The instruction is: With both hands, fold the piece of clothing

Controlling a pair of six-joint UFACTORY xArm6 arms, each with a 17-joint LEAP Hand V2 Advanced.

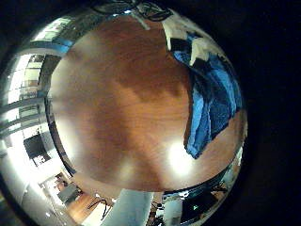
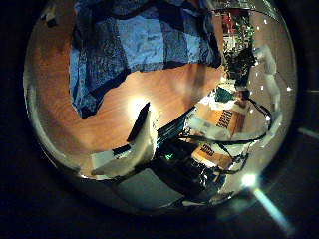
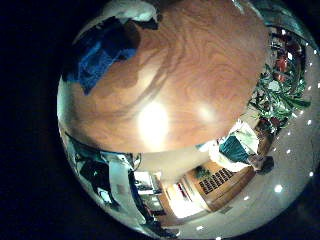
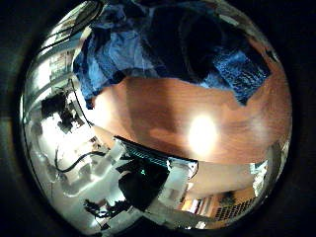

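The piece of clothing (image 1: 212, 99) lies crumpled and partly spread on the wooden table (image 1: 122, 104). In the left little finger side palm view, parts of my left hand (image 1: 179, 33) show at the edge, right over the cloth's end. The left thumb side palm view has the clothing (image 2: 140, 40) spread wide below the palm. My right hand (image 3: 130, 10) shows only as a pale part at the edge, beside the clothing (image 3: 100, 55). In the right thumb side palm view the clothing (image 4: 168, 44) lies bunched with dark folds. Neither hand's fingers show clearly enough to judge their grip.
Bare table top (image 3: 180, 90) stretches away from the cloth toward the table's edge (image 4: 197, 163). Beyond the edge stand room furniture and plants (image 3: 275, 95).
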